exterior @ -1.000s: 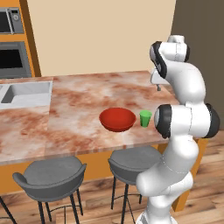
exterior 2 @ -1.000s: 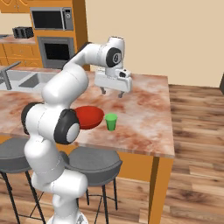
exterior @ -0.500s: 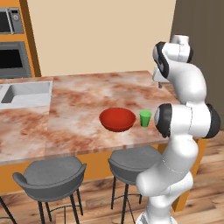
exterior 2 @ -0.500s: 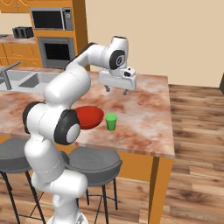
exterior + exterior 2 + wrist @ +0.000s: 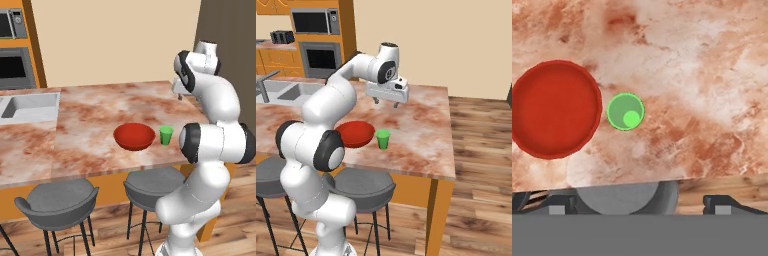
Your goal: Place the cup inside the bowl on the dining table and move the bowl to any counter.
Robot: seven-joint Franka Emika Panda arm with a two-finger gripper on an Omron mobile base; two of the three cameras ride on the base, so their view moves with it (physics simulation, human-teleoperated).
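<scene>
We see the pincer (image 5: 386, 101) spread wide and empty, high above the table (image 5: 426, 131). The cup (image 5: 382, 139) stands upright just beside the bowl (image 5: 354, 134); we judge both steps outstanding.

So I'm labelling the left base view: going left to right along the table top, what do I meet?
Sink → bowl → cup, all on the table.
</scene>
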